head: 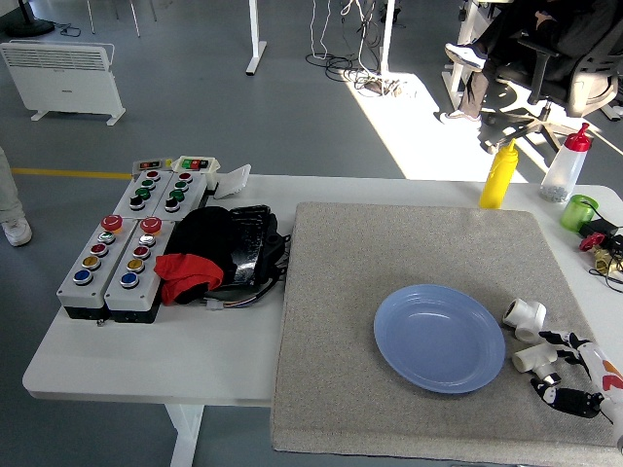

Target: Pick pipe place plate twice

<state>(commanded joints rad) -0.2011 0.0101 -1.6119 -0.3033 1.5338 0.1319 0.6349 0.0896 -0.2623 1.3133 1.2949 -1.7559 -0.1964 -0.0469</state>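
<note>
A round blue plate (439, 338) lies on the grey mat (389, 253), right of centre. Two white pipe fittings sit just right of it: an elbow piece (525, 315) and, a little nearer, a short piece (534, 358). My right hand (551, 366) comes in from the lower right corner, low over the mat. Its black-and-white fingers (565, 341) are spread to either side of the short piece, one above and one below it, with gaps showing. Both fittings rest on the mat. The left arm is out of the picture.
Left of the mat are grey button boxes (122, 255) and a heap of black and red cloth with cables (219, 255). A yellow squeeze bottle (498, 174), a clear red-capped bottle (566, 163) and a green cup (579, 211) stand at the back right. A seated person's legs show beyond the table.
</note>
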